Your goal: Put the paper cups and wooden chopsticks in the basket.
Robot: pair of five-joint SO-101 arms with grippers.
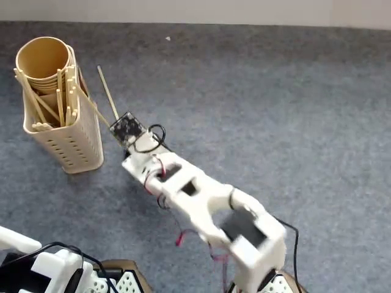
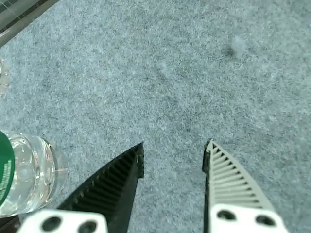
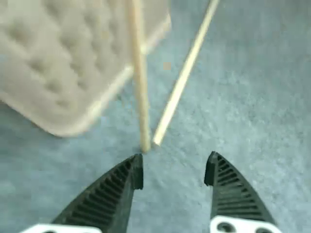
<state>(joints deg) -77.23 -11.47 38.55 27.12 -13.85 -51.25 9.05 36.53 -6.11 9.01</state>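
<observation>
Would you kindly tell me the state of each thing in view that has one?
basket: upright, partly filled.
paper cups: stacked inside the basket.
loose chopsticks: two, outside the basket, ungripped.
right gripper: open, empty, at the loose chopsticks' ends.
left gripper: open, empty.

A grey, felt-like carpet (image 1: 287, 104) covers the work surface under soft, even light. A pale band (image 1: 195, 11) runs along its far edge in the high view. In the left wrist view, a clear plastic bottle (image 2: 26, 177) with a green label stands on the carpet, and a dark strip (image 2: 19, 17) borders it.
</observation>
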